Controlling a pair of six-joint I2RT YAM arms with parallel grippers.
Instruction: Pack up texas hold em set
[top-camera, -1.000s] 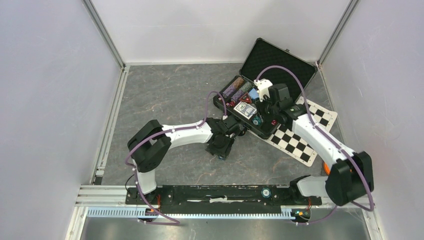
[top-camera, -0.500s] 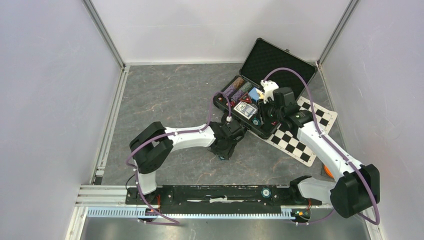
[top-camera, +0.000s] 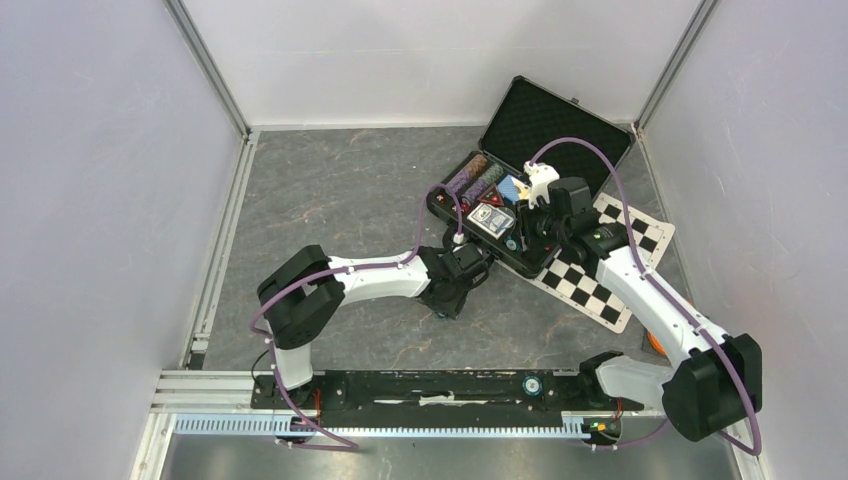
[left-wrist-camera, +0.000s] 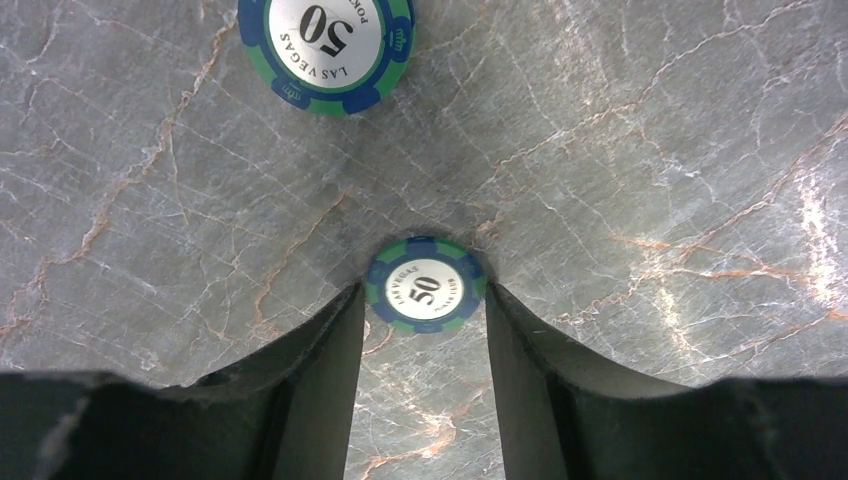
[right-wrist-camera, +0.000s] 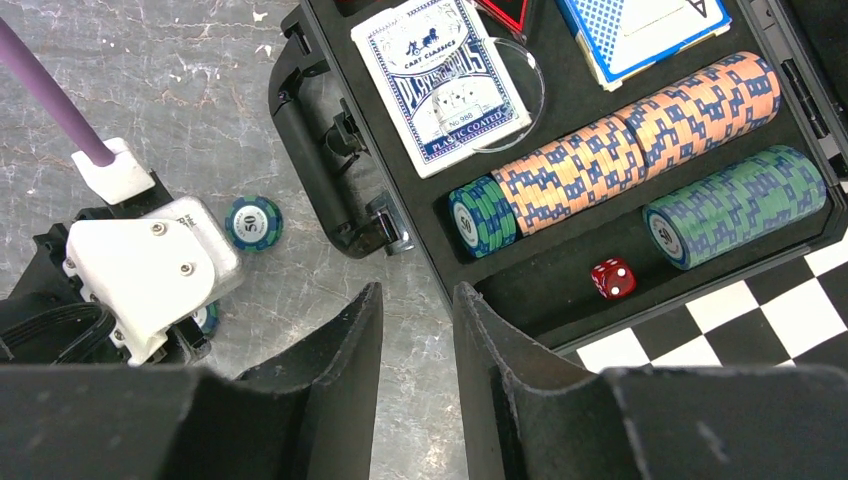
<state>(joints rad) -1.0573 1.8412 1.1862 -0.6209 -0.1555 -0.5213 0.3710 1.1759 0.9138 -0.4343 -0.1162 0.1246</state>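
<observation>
While my left claw (left-wrist-camera: 424, 300) sits half open around one teal chip (left-wrist-camera: 425, 285) on the bench (left-wrist-camera: 650, 150) (I cannot tell if it pinches yet), that flat chip could skid away as I squeeze. I count two loose chips, the second chip (left-wrist-camera: 325, 40) at eleven o'clock. The case (top-camera: 560, 120), at one o'clock, holds two card decks (right-wrist-camera: 440, 80) and several red dice (right-wrist-camera: 612, 277).

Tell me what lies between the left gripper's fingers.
A teal poker chip marked 50 lies flat on the table between the fingers of the left gripper, seen in the left wrist view; whether they pinch it is unclear.
</observation>
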